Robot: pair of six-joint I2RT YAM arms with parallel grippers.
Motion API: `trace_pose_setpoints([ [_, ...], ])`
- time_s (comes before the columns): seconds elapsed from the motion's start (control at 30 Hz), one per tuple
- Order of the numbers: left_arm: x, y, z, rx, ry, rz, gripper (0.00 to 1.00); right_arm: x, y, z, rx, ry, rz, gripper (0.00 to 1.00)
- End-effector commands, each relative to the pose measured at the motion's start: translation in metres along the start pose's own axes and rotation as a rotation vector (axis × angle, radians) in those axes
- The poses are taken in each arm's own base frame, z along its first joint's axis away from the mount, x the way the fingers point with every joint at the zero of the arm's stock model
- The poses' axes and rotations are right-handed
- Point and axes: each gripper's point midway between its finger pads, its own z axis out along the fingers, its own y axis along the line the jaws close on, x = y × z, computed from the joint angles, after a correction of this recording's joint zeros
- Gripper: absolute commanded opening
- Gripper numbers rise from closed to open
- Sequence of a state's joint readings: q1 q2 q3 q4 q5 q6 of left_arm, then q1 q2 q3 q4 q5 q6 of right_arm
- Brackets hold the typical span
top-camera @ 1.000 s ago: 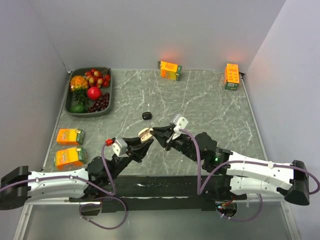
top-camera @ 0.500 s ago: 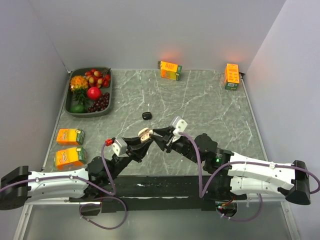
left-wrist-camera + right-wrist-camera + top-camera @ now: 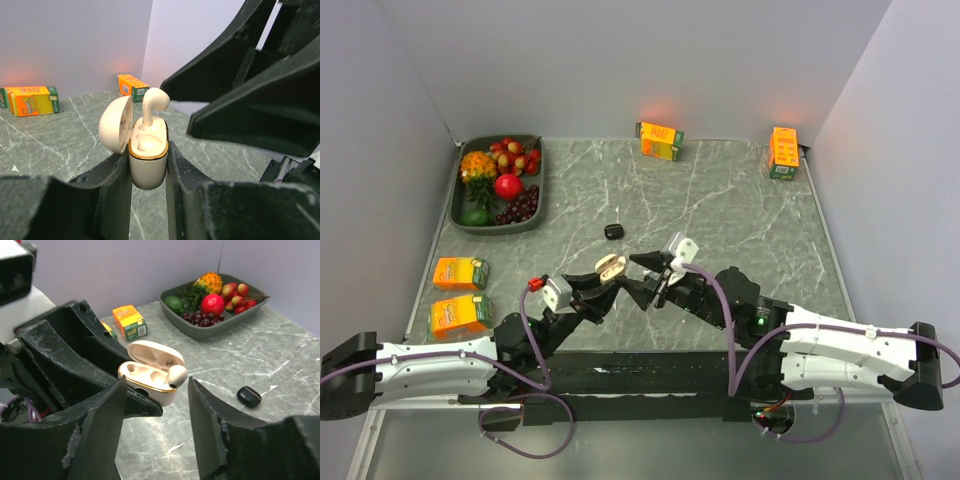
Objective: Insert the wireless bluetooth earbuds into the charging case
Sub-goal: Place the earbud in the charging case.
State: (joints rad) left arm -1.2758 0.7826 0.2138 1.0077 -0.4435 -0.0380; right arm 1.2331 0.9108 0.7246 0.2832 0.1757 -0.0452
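At the near edge of the marble-patterned table (image 3: 750, 215), two juice cartons (image 3: 460, 294) sit side by side at the left, beside the left arm. Just beyond, the left gripper (image 3: 603, 281) is clamped on the cream charging case (image 3: 148, 161), one finger pressed against each side of its body, holding it upright above the tabletop with its lid (image 3: 115, 125) swung back. One whitish earbud (image 3: 154, 102) stands in the case, stem down in a slot and rounded head poking above the gold rim; the neighbouring slot is empty. The right gripper (image 3: 642, 274) faces the case from the other side, jaws standing apart and empty, close to the earbud but not touching it. Farther out, a black earbud (image 3: 612, 231) case lies alone on the table. Beyond it, a dark tray (image 3: 536, 215) of fruit occupies the far left corner, and two more cartons (image 3: 660, 140) (image 3: 783, 152) stand along the back wall.
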Motion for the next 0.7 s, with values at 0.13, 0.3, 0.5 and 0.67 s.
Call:
trace_pose_setpoints([
  [0.13, -0.03, 0.0, 0.005, -0.013, -0.096, -0.045, 0.01, -0.09, -0.014, -0.022, 0.063, -0.208, 0.085, 0.64],
  [0.3, -0.03, 0.0, 0.004, -0.009, -0.096, -0.043, 0.01, -0.09, -0.038, -0.021, 0.202, -0.119, 0.067, 0.63],
  [0.5, -0.034, -0.001, 0.004, -0.002, -0.108, -0.049, 0.01, -0.043, -0.046, -0.005, 0.286, 0.129, 0.031, 0.63],
  [0.67, -0.034, -0.001, 0.003, -0.002, -0.104, -0.046, 0.01, -0.023, -0.049, -0.002, 0.318, 0.21, 0.035, 0.63],
])
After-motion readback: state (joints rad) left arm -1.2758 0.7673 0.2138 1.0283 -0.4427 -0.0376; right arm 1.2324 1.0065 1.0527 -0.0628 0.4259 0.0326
